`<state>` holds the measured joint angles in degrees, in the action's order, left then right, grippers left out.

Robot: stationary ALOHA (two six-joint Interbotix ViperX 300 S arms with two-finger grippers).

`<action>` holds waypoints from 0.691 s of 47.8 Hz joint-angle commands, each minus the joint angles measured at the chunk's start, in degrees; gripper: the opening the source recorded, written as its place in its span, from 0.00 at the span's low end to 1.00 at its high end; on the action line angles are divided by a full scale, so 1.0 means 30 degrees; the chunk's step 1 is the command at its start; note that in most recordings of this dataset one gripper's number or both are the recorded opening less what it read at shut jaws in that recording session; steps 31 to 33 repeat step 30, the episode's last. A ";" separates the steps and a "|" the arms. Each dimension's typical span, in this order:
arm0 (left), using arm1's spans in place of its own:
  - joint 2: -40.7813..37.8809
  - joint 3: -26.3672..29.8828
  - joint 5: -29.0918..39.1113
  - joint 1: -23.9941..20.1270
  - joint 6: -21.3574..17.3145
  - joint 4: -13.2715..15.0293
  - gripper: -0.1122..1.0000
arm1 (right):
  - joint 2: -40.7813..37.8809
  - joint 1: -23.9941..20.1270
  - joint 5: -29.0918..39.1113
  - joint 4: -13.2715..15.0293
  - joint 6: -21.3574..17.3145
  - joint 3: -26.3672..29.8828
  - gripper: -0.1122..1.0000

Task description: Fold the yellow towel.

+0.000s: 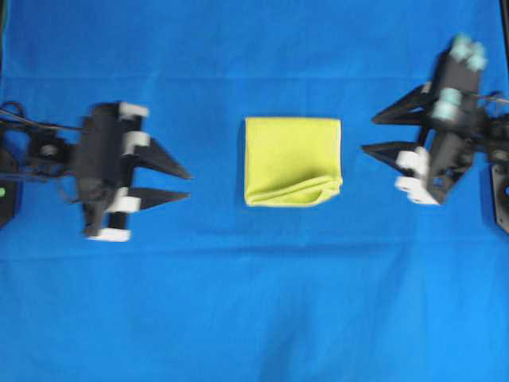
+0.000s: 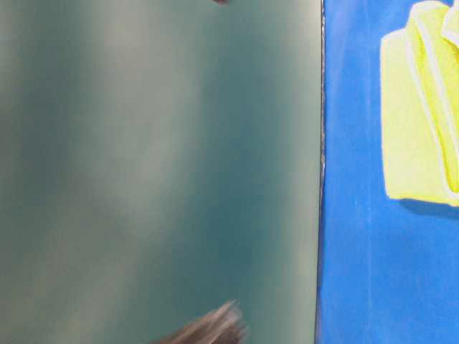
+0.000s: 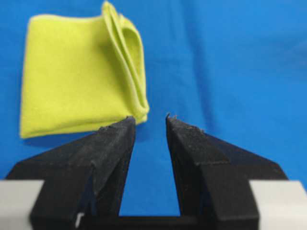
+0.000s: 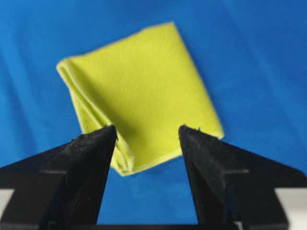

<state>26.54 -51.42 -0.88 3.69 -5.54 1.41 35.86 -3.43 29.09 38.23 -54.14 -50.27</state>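
Note:
The yellow towel (image 1: 292,161) lies folded into a small square in the middle of the blue cloth, its layered edges along the near side. It also shows in the left wrist view (image 3: 81,79), the right wrist view (image 4: 141,91) and at the right edge of the table-level view (image 2: 423,115). My left gripper (image 1: 188,183) hovers well to the left of it, jaws open a moderate gap with nothing between them (image 3: 149,120). My right gripper (image 1: 367,134) stands to the right of the towel, jaws wide open and empty (image 4: 147,128). Neither touches the towel.
A blue cloth (image 1: 254,302) covers the whole table surface. In the table-level view a dark green panel (image 2: 158,172) fills the left two thirds, with a blurred dark shape (image 2: 211,330) at its bottom.

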 commanded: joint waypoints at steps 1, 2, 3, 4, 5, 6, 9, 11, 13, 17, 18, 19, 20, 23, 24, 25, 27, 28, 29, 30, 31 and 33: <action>0.2168 -0.0674 -0.0146 0.0088 0.0029 0.0029 0.38 | 0.1699 -0.0059 0.0000 0.0469 0.0029 -0.0146 0.63; 0.2578 -0.0908 -0.0146 0.0059 0.0029 0.0029 0.38 | 0.2080 -0.0059 0.0000 0.0557 0.0029 -0.0293 0.63; 0.2959 -0.1084 -0.0117 0.0059 0.0029 0.0000 0.37 | 0.2461 -0.0088 0.0000 0.0645 0.0059 -0.0381 0.63; 0.3369 -0.1289 -0.0059 0.0059 0.0029 0.0029 0.38 | 0.2871 -0.0059 0.0000 0.0732 0.0059 -0.0527 0.63; 0.3779 -0.1465 -0.0029 0.0059 0.0029 0.0029 0.38 | 0.3252 -0.0088 0.0000 0.0850 0.0059 -0.0703 0.63; 0.4160 -0.1641 0.0000 0.0059 0.0029 0.0029 0.38 | 0.3604 -0.0059 0.0000 0.0996 0.0059 -0.0850 0.63; 0.5361 -0.2227 0.0117 0.0059 0.0029 0.0000 0.38 | 0.4893 -0.0059 0.0000 0.1465 0.0059 -0.1494 0.63; 0.6357 -0.2725 0.0234 0.0059 0.0029 0.0000 0.38 | 0.5654 -0.0059 -0.0029 0.1699 0.0029 -0.1934 0.63; 0.7178 -0.3193 0.0264 0.0000 0.0029 0.0029 0.38 | 0.6387 -0.0088 -0.0059 0.1816 0.0029 -0.2373 0.63; 0.8701 -0.4160 0.0234 -0.0088 0.0059 0.0000 0.38 | 0.7822 -0.0059 -0.0264 0.1934 0.0000 -0.3457 0.63; 0.9199 -0.4541 0.0234 -0.0088 0.0059 0.0029 0.38 | 0.8086 -0.0059 -0.0352 0.1934 0.0000 -0.3691 0.63; 0.9551 -0.4805 0.0205 -0.0117 0.0059 0.0029 0.38 | 0.8350 -0.0059 -0.0439 0.1934 0.0000 -0.3926 0.63; 0.9902 -0.5039 0.0205 -0.0117 0.0088 0.0029 0.38 | 0.8613 -0.0059 -0.0498 0.1934 0.0000 -0.4160 0.63; 1.0957 -0.5801 0.0176 -0.0146 0.0146 0.0029 0.38 | 0.9258 -0.0059 -0.0820 0.1934 0.0000 -0.4834 0.63; 1.1279 -0.6006 0.0176 -0.0146 0.0205 0.0029 0.37 | 0.9434 -0.0059 -0.0908 0.1934 0.0000 -0.5068 0.63; 1.1572 -0.6240 0.0205 -0.0176 0.0264 0.0029 0.38 | 0.9697 -0.0029 -0.1025 0.1934 -0.0029 -0.5361 0.63; 1.2158 -0.6680 0.0205 -0.0205 0.0410 0.0029 0.37 | 0.9990 0.0029 -0.1172 0.1934 -0.0117 -0.5742 0.63; 1.2422 -0.6855 0.0264 -0.0234 0.0498 0.0029 0.38 | 1.0137 0.0059 -0.1289 0.1934 -0.0146 -0.5947 0.63; 1.2803 -0.7119 0.0293 -0.0264 0.0586 0.0029 0.38 | 1.0254 0.0088 -0.1377 0.1934 -0.0176 -0.6123 0.63; 1.3008 -0.7295 0.0322 -0.0322 0.0674 0.0029 0.38 | 1.0342 0.0117 -0.1494 0.1934 -0.0234 -0.6328 0.63; 1.3008 -0.7295 0.0322 -0.0322 0.0674 0.0029 0.38 | 1.0342 0.0117 -0.1494 0.1934 -0.0234 -0.6328 0.63; 1.3008 -0.7295 0.0322 -0.0322 0.0674 0.0029 0.38 | 1.0342 0.0117 -0.1494 0.1934 -0.0234 -0.6328 0.63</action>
